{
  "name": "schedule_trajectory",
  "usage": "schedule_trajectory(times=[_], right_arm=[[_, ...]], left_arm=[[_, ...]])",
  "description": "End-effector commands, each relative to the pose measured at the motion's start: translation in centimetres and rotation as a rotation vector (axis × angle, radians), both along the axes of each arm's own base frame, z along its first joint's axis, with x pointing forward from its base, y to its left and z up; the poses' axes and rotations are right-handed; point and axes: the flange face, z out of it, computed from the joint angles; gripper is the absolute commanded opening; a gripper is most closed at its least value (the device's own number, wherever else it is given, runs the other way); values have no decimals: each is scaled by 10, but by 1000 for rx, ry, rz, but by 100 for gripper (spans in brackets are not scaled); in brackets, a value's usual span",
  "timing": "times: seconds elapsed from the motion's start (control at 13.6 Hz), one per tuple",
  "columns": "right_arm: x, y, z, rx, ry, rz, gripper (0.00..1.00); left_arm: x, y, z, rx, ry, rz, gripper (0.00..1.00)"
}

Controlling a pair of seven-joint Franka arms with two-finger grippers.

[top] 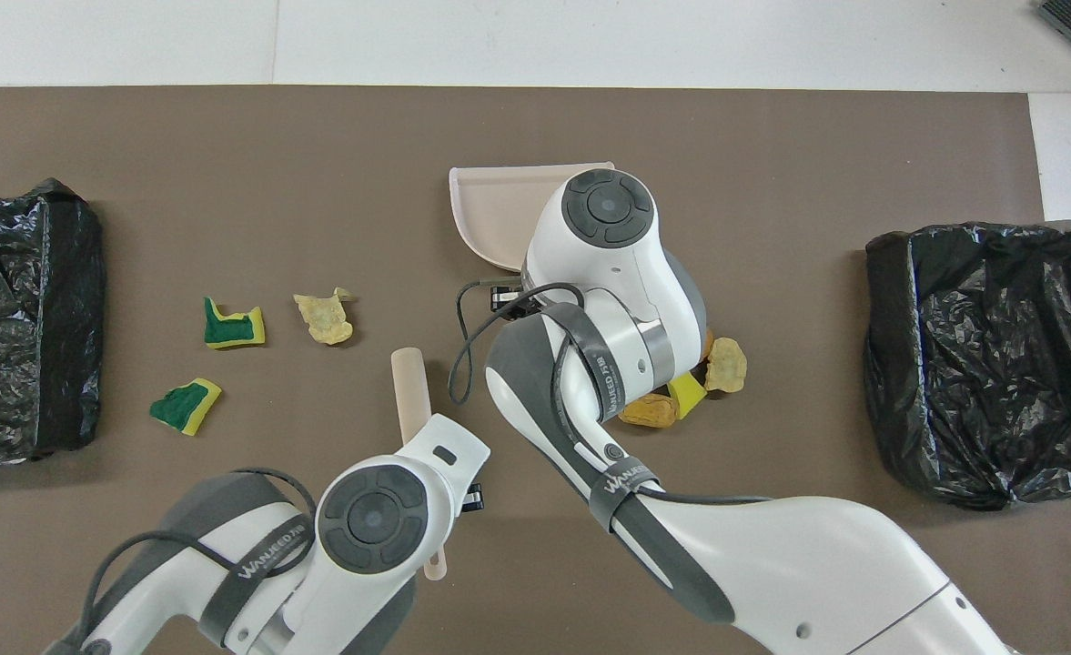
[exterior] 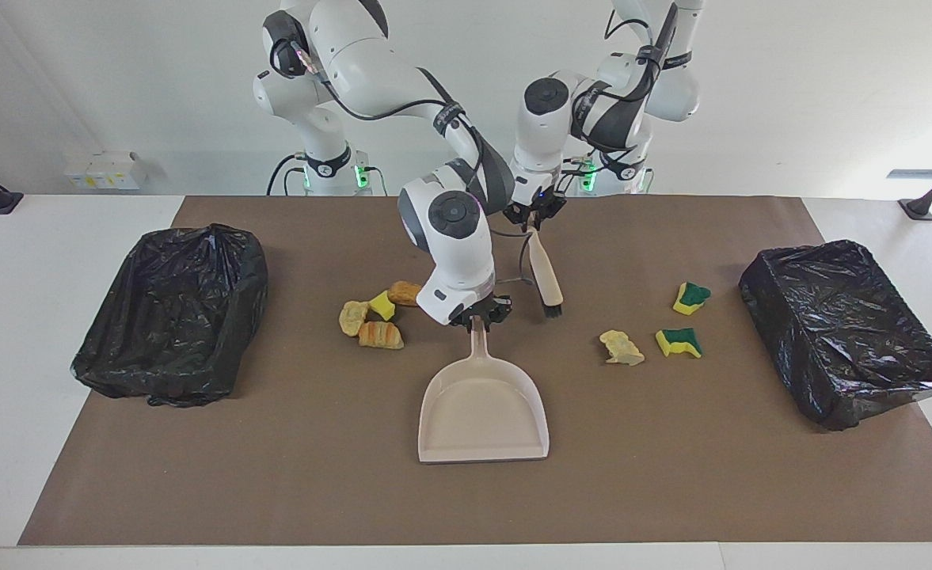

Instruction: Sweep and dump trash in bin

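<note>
My right gripper (exterior: 479, 317) is shut on the handle of the beige dustpan (exterior: 481, 412), which lies flat on the brown mat with its mouth pointing away from the robots. The dustpan also shows in the overhead view (top: 499, 214). My left gripper (exterior: 534, 222) is shut on the top of the beige brush (exterior: 545, 273), which is tilted with its dark bristles low by the mat. Several trash scraps (exterior: 380, 335) cluster beside the dustpan's handle, toward the right arm's end. A tan scrap (exterior: 621, 347) and two yellow-green sponge pieces (exterior: 679, 342) lie toward the left arm's end.
A black bag-lined bin (exterior: 173, 313) stands at the right arm's end of the table and another (exterior: 846, 332) at the left arm's end. The brown mat (exterior: 275, 475) covers the middle. A thin cable loops beside the brush.
</note>
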Motion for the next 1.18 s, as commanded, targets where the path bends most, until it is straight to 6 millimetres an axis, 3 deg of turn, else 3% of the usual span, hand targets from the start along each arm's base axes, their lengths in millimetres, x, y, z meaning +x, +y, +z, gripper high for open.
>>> schedule_trajectory(times=[0.0, 0.29, 0.51, 0.81, 1.1], right_arm=[[-7, -28, 61, 36, -9, 65, 0], [-16, -90, 110, 31, 31, 412, 0], [-14, -125, 104, 22, 34, 672, 0], [-5, -140, 78, -34, 21, 1097, 0], [-8, -121, 46, -17, -15, 1436, 0]], left_arm=[[38, 54, 16, 10, -13, 12, 0], [86, 127, 21, 43, -52, 72, 0], [109, 185, 24, 117, -83, 136, 0], [94, 233, 14, 216, -43, 188, 0], [32, 274, -8, 242, -8, 252, 0]])
